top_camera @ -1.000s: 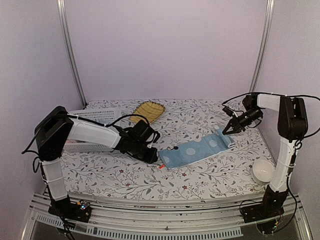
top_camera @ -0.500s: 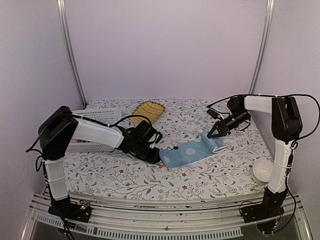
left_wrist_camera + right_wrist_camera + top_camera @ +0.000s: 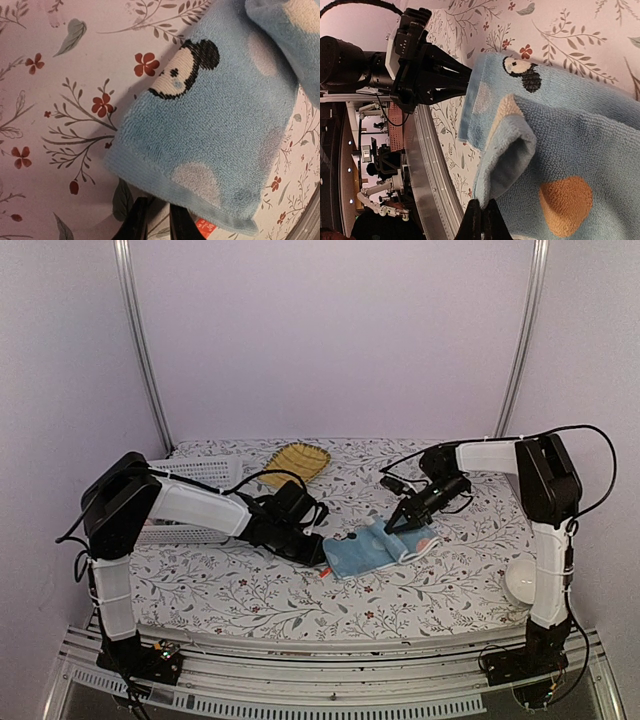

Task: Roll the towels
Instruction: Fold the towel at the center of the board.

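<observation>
The right claw (image 3: pixel 398 524) has swung in toward the left claw (image 3: pixel 320 553), dragging its end of the printed towel (image 3: pixel 372 550) up and over, so the cloth now lies doubled and about three quarters as long. That looks like the first turn of the roll. The right claw is clamped tight on the lifted corner. The left claw, jaws part open, is at the opposite hem. The towel spans the gap between them.

Counted: one flowered tablecloth (image 3: pixel 250 590), two arms, one white basket (image 3: pixel 195 471) beyond the left claw, one printed towel, one yellow leaf tray (image 3: pixel 295 460) beyond the left claw too, and one white bowl (image 3: pixel 523 581) nearer than the right claw. No plain towel shows.
</observation>
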